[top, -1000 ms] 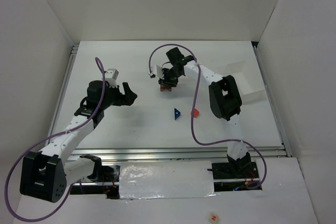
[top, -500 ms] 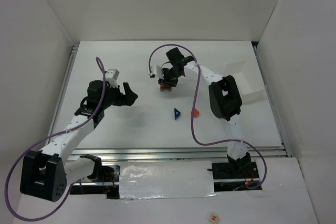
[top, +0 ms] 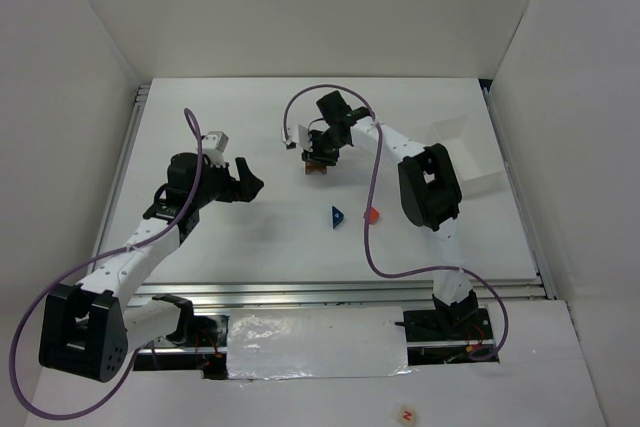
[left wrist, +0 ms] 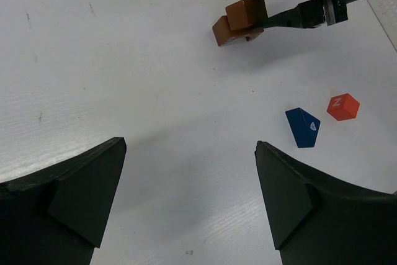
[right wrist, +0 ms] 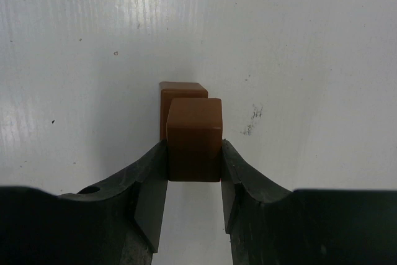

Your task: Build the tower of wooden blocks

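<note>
Where the right gripper (right wrist: 194, 153) pinches, a brown block (right wrist: 194, 131) sits.

– Hidden at the right wrist?
– The lower block (right wrist: 182, 90): only its far end shows behind the upper block (right wrist: 195, 138).
– From above?
– The right gripper (top: 320, 158) covers most of both; the mark on the cube (top: 371, 214) is too small to read.

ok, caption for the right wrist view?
Right gripper grips a brown block over a second brown block on the white table.
</note>
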{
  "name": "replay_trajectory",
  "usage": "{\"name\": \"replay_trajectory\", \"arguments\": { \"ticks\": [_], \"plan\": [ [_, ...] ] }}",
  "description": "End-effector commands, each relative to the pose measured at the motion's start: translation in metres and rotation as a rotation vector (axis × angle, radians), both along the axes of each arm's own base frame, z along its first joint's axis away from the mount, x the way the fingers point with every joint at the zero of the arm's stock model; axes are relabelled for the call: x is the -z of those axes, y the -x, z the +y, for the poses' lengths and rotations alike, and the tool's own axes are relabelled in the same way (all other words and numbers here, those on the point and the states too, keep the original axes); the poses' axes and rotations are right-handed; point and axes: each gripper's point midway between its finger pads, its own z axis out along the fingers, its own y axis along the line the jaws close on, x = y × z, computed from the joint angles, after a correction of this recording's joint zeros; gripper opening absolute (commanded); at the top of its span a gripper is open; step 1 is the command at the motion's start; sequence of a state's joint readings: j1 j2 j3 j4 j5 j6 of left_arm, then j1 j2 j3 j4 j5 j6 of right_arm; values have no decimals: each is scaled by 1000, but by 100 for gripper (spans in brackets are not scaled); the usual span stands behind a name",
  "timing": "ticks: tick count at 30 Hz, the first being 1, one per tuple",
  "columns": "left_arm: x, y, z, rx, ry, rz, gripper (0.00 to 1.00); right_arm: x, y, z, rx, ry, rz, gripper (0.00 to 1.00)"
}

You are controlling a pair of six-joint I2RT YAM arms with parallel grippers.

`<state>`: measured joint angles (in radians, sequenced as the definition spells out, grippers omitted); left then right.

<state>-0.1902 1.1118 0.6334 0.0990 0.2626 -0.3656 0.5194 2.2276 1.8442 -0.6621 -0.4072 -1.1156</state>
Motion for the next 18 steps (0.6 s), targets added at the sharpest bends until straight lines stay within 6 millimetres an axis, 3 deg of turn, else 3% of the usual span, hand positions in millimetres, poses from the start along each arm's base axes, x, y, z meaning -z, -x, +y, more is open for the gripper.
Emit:
{"name": "replay_trajectory", "arguments": {
  "ticks": [1,7,18],
  "plan": [
    [-14,-8,-4,25,10,-62,99,-16,8,2,-4,-14,-3,19],
    [-16,-8,-4,27,10,-67,99,-25,13,4,-20,-32,4,19],
    [-14,-9,-3,23,5,-62,99,-22,14,4,-22,-31,23,20]
  ]
}}
